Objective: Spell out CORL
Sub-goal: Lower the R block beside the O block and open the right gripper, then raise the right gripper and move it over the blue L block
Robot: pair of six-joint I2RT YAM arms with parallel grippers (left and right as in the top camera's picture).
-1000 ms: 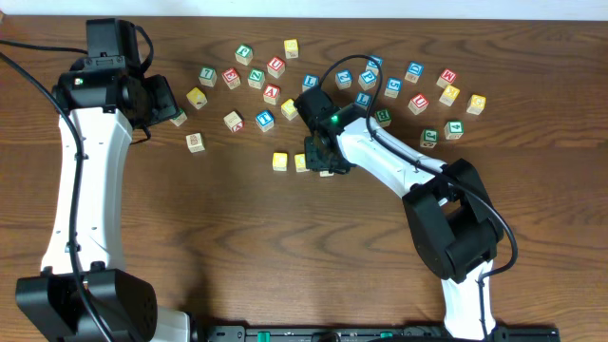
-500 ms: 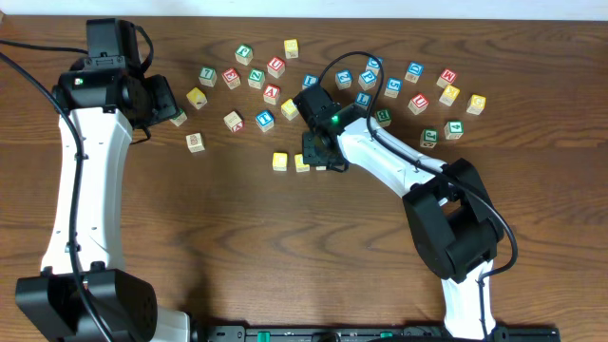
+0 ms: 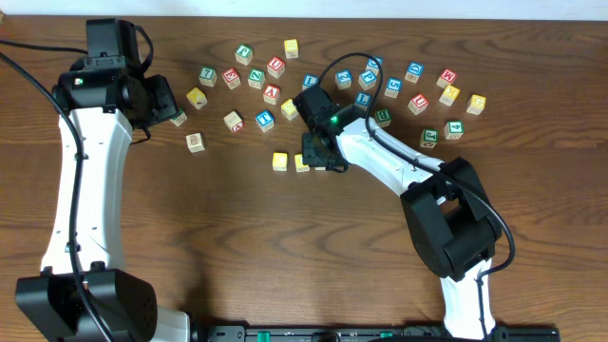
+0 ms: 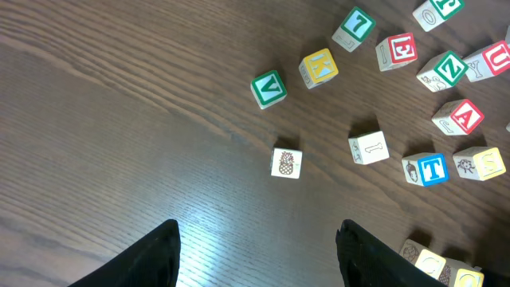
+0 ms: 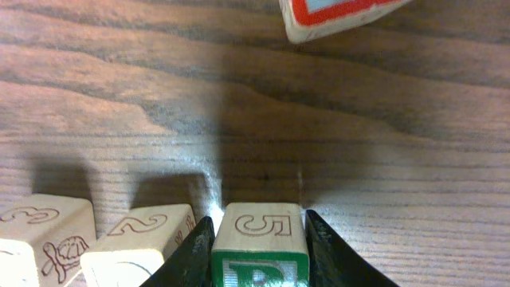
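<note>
The right gripper is opening around a wooden number-5 block, one finger on its left side and the other on its right. The block sits on the table with the 5 on a side. Its top face carries a green letter that the frame edge cuts off, so I cannot tell which letter it is. Just left of it, on the other side of the left finger, is the number-2 block, and beside that the number-3 block; the three form a row. Farther off, a red-bordered block lies well apart from the row.

From overhead, the right gripper is near the middle of the table, with two yellow-topped blocks of the row showing to its left. The loose blocks are scattered along the far side.

The left gripper is spread wide with nothing between its fingers, above bare wood on the left. Beyond it lie a pineapple block, a green V block, a yellow K block and a blue T block.
</note>
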